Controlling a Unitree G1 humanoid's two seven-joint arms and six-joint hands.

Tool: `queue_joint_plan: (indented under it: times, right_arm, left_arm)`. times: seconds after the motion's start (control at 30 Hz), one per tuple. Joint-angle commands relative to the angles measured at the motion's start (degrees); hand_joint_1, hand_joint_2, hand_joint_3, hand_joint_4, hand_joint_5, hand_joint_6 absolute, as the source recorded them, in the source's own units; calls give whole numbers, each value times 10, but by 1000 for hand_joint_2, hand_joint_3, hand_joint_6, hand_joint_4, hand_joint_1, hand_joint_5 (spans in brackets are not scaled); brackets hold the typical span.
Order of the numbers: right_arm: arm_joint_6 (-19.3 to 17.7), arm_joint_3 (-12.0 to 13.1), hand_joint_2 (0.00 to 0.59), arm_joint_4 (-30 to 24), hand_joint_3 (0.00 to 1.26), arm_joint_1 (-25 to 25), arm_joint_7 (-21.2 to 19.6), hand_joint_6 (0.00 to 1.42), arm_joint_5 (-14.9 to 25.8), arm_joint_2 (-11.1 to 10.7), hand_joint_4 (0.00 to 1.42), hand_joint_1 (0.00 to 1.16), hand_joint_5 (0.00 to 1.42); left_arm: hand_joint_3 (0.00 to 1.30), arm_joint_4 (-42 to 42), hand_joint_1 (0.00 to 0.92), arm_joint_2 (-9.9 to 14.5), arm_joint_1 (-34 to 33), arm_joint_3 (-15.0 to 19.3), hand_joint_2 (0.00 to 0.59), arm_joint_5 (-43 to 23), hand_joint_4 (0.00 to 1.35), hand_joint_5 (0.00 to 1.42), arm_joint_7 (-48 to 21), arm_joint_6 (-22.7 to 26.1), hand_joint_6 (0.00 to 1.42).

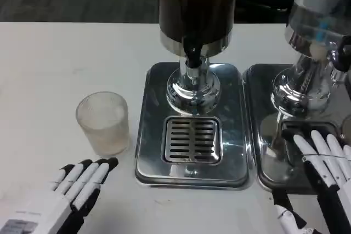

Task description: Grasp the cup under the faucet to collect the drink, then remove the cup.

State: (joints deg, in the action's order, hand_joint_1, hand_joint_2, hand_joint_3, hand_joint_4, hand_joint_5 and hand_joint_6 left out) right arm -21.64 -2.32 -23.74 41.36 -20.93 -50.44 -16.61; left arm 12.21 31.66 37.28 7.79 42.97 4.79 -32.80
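Note:
A frosted clear cup (103,123) stands upright on the white table, left of the dispenser's steel base (148,135). The dark drink dispenser (197,9) rises at the centre, its black faucet (192,56) above the slotted drip grate (192,140). Nothing stands on the grate. My left hand (71,190) lies low at the bottom left, fingers stretched forward, just short of the cup and holding nothing. My right hand (323,173) hovers at the bottom right, fingers apart, over the second tray.
A second dispenser (318,20) stands on its own steel tray (263,152) at the right, right beside the first. The table's far edge (77,22) runs along the top, with dark floor behind it.

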Motion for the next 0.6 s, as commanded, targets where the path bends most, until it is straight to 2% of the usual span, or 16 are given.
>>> queue_joint_plan:
  times: [0.03, 0.3, 0.6]
  right_arm:
    - [0, 0, 484, 3, 133, -5, 5, 0, 9, -3, 33, 331, 0]
    - [6, -7, 484, 3, 147, -20, 16, 0, 10, 2, 47, 330, 1]
    - [18, -33, 492, 1, 162, -19, 12, 0, -5, 19, 83, 336, 14]
  left_arm:
    - [0, -26, 0, -5, 0, 5, 67, -15, 0, 0, 41, -28, 0]
    - [0, -56, 0, -10, -22, 13, 66, -37, 0, 0, 77, -41, 0]
    - [0, -146, 0, -8, -106, 32, 52, -71, 0, 0, 117, -48, 0]
